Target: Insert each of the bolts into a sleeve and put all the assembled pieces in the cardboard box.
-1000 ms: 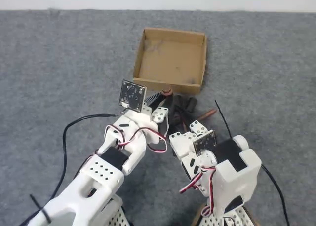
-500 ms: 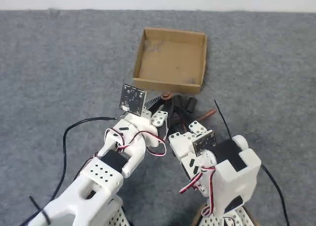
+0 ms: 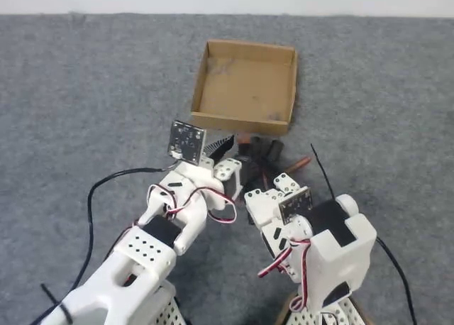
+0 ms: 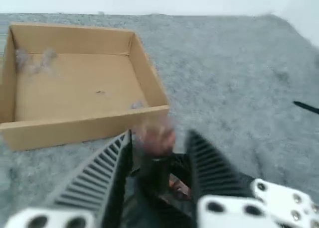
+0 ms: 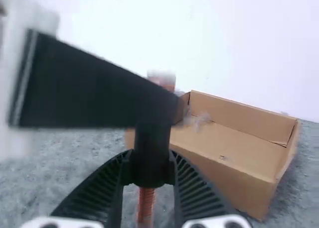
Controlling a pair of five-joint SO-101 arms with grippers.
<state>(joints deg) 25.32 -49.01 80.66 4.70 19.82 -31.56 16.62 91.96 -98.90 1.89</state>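
The box, upper centre of the high view, holds nothing yet. Just below its near wall, mid-frame, the right gripper pinches a black sleeve with a bolt standing through it. The left gripper is spread either side of the bolt head. The first piece looks nearly assembled but is not boxed. Spare sleeves and a loose bolt lie right of centre, not yet paired.

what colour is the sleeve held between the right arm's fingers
Black; the sleeve shows best in the right wrist view.
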